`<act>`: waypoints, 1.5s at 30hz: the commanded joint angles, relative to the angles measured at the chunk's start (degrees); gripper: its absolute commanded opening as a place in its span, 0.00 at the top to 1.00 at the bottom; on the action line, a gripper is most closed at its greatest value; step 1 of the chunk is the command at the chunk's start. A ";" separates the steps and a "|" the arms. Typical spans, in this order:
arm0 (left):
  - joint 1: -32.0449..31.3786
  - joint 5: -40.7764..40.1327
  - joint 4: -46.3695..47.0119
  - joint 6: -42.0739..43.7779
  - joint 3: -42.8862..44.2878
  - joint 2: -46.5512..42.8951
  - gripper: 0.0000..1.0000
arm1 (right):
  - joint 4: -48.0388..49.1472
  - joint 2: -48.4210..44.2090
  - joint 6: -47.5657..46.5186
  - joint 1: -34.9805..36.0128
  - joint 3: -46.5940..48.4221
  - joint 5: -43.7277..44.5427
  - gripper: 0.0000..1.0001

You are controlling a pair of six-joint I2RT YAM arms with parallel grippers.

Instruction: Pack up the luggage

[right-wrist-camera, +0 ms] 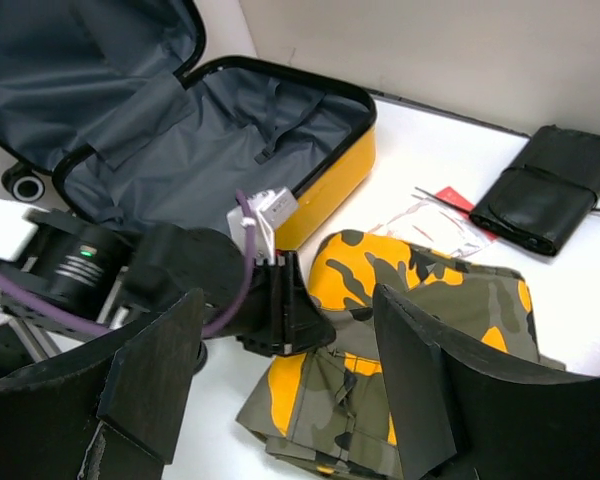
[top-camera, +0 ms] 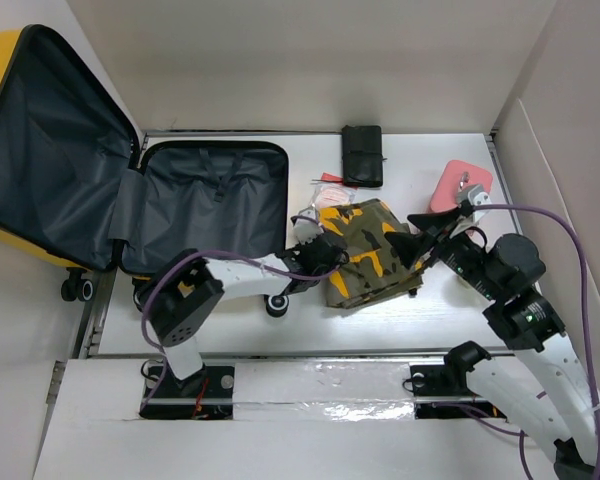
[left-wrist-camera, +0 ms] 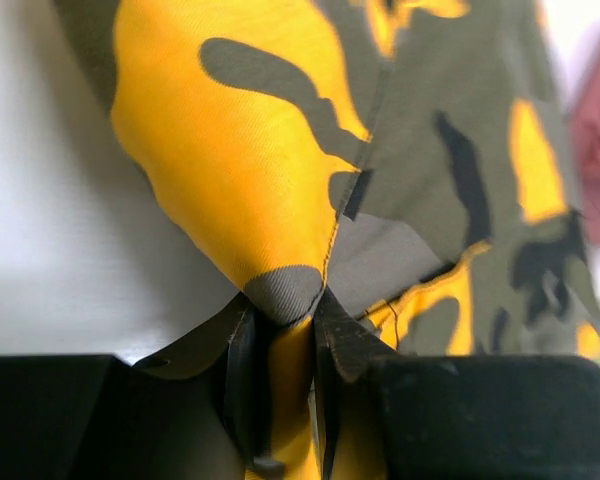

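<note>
The luggage (top-camera: pixel 215 200), a yellow suitcase with dark grey lining, lies open at the table's left, its lid (top-camera: pixel 50 140) hanging off the edge. A folded yellow-and-olive camouflage garment (top-camera: pixel 370 255) lies just right of it. My left gripper (top-camera: pixel 332 250) is at the garment's left edge. In the left wrist view the left gripper (left-wrist-camera: pixel 285 300) is shut on a pinched fold of the garment (left-wrist-camera: pixel 240 150). My right gripper (top-camera: pixel 420 240) hovers open over the garment's right side. The right wrist view shows the right gripper (right-wrist-camera: pixel 288 305) spread wide above the garment (right-wrist-camera: pixel 420 290), with the luggage (right-wrist-camera: pixel 330 185) beyond.
A black roll pouch (top-camera: pixel 362 155) lies at the back centre, with a clear packet (top-camera: pixel 330 190) beside it. A pink case (top-camera: pixel 458 185) sits at the back right. A luggage wheel (top-camera: pixel 276 305) juts toward the near edge. White walls enclose the table.
</note>
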 commanded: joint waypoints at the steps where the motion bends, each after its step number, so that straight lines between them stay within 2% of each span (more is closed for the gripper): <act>1: 0.76 2.71 -0.01 14.92 3.98 -11.01 1.00 | 6.62 -0.05 1.57 0.44 -0.52 1.93 0.27; 3: 2.69 6.49 -1.32 17.93 5.40 -13.58 1.00 | 9.16 0.12 2.19 0.44 -0.96 2.99 0.27; 7: 10.24 19.22 -4.92 25.59 11.26 -18.15 1.00 | 15.40 1.08 4.74 0.44 -3.68 4.66 0.27; 9: 16.65 23.28 -10.52 29.02 15.05 -18.42 1.00 | 19.00 2.22 7.37 0.44 -6.57 3.53 0.27; 12: 25.53 31.97 -13.97 32.60 21.04 -18.42 1.00 | 27.00 6.35 8.96 0.44 -9.83 2.73 0.27; 14: 29.14 36.20 -15.91 35.25 24.38 -17.81 1.00 | 26.75 9.59 7.48 0.97 -9.84 3.52 0.27; 15: 33.51 37.61 -17.66 37.18 25.08 -17.46 1.00 | 26.49 10.22 6.77 0.97 -9.76 4.39 0.27; 19: 44.25 45.09 -17.15 40.35 25.27 -15.00 1.00 | 29.47 10.67 6.15 0.97 -12.55 5.54 0.25; 25: 56.56 42.63 -14.61 42.12 18.68 -14.03 1.00 | 30.62 8.03 5.27 0.97 -16.08 8.61 0.24; 26: 60.23 43.59 -13.91 41.60 17.63 -14.72 1.00 | 30.71 8.03 5.18 0.97 -16.34 8.88 0.24; 29: 65.87 45.62 -11.18 41.15 13.85 -17.27 1.00 | 30.53 8.65 5.01 0.97 -16.17 8.53 0.24; 36: 71.51 42.73 -12.58 45.72 12.52 -13.60 1.00 | 29.04 8.39 4.48 0.97 -15.38 8.44 0.24; 42: 74.42 36.58 -14.42 48.27 11.91 -8.41 1.00 | 28.60 8.55 4.04 0.97 -15.38 9.85 0.24; 43: 74.42 33.61 -15.21 48.36 12.26 -7.71 1.00 | 28.42 8.82 3.86 0.97 -15.29 10.20 0.24; 45: 74.42 29.47 -20.11 46.35 14.18 -4.99 0.73 | 27.99 9.61 3.43 0.97 -14.85 10.55 0.29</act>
